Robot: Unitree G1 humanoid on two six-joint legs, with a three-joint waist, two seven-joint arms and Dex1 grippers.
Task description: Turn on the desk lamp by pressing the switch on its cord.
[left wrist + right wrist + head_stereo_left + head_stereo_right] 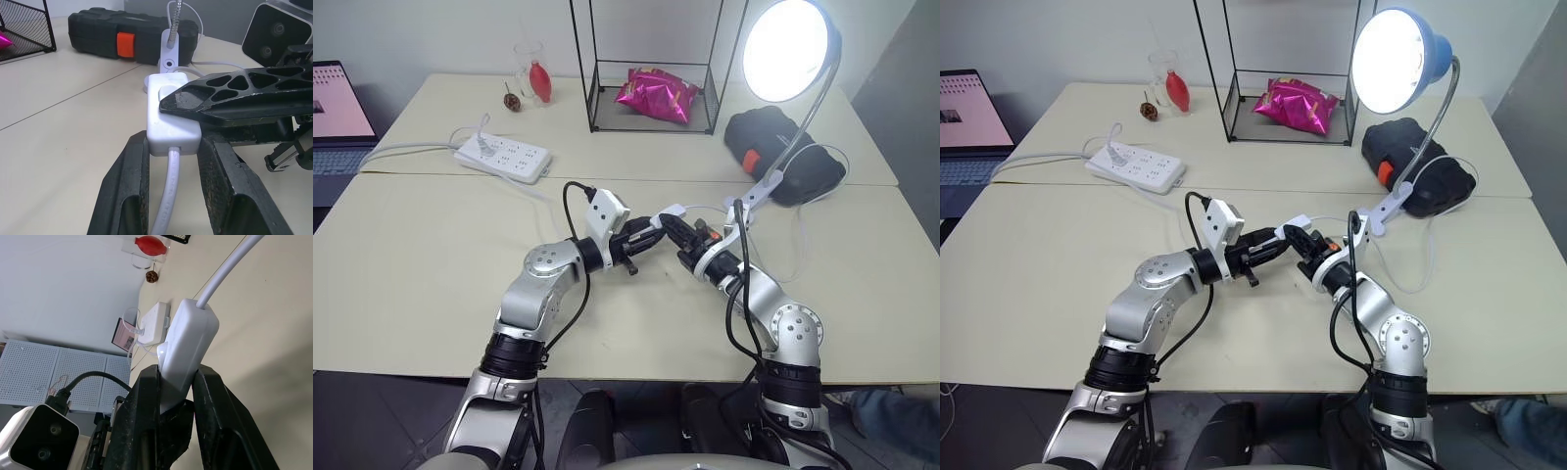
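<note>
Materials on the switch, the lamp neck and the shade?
Switch: looks like smooth white moulded plastic, soft sheen, rounded edges. Neck of the desk lamp: likely metal, silvery and ribbed like a flexible gooseneck. Shade: blue, glossy; painted metal or plastic, can't tell which.

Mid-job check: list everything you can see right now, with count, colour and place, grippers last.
desk lamp: one, blue shade, lit, clipped at table's right
switch: one, white, between both grippers
cord: one, white, running from switch
power strip: one, white, far left
wire rack: one, black, far centre
snack bag: one, pink, inside rack
case: one, black, behind lamp clip
laptop: one, left edge
left gripper: shut on switch
right gripper: shut on switch
</note>
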